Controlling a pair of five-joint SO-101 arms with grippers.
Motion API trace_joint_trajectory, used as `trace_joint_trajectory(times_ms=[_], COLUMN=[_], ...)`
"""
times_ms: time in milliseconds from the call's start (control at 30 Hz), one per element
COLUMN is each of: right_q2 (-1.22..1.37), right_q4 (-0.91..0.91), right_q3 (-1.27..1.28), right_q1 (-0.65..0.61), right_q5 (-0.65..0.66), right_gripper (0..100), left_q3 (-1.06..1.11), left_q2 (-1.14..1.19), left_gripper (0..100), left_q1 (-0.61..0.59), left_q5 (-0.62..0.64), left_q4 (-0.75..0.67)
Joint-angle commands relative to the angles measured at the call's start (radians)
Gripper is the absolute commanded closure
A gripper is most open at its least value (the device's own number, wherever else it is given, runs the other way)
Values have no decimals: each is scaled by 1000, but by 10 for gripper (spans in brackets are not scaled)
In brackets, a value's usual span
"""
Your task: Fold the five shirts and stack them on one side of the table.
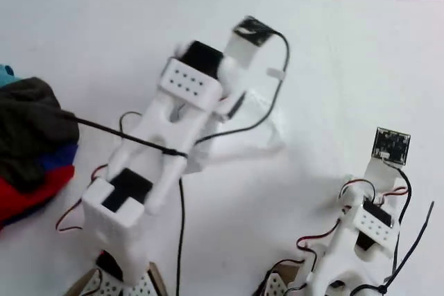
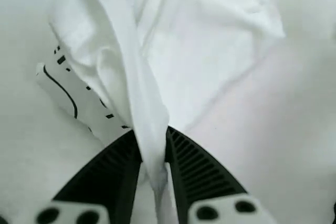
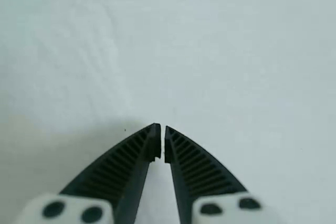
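Note:
A white shirt (image 2: 210, 40) lies crumpled on the white table (image 1: 333, 67), near its middle. My left gripper (image 2: 153, 135) is shut on a raised fold of this shirt, and the cloth runs down between the two black fingers. A thin black line and small dashes are printed on the shirt's edge (image 2: 65, 93). In the high view the shirt (image 1: 260, 112) is faint beside the left arm (image 1: 173, 123), which stretches from the near edge toward the centre. My right gripper (image 3: 162, 132) is shut on nothing and hangs over bare table at the near right.
A pile of shirts (image 1: 31, 150) in dark grey, blue, red and teal sits at the table's left edge. The right arm (image 1: 371, 220) is tucked at the near right corner. A black cable (image 1: 118, 133) runs from the left arm toward the pile.

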Motion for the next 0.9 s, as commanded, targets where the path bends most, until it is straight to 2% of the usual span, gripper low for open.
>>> trace_joint_trajectory(times_ms=[0, 333, 767, 867], right_q2=[-24, -24, -24, -24], right_q4=[-16, -16, -18, -18], right_q3=[-2, -2, -2, -2], right_q1=[10, 10, 8, 8], right_q5=[-5, -5, -5, -5], right_gripper=[975, 975, 975, 975], left_q3=[-44, -48, -47, -47], left_q2=[-3, 190, 203, 203], left_gripper=[975, 975, 969, 883], left_q1=[38, 55, 69, 69], left_q5=[2, 2, 2, 0], left_q4=[-84, -285, -367, -362])
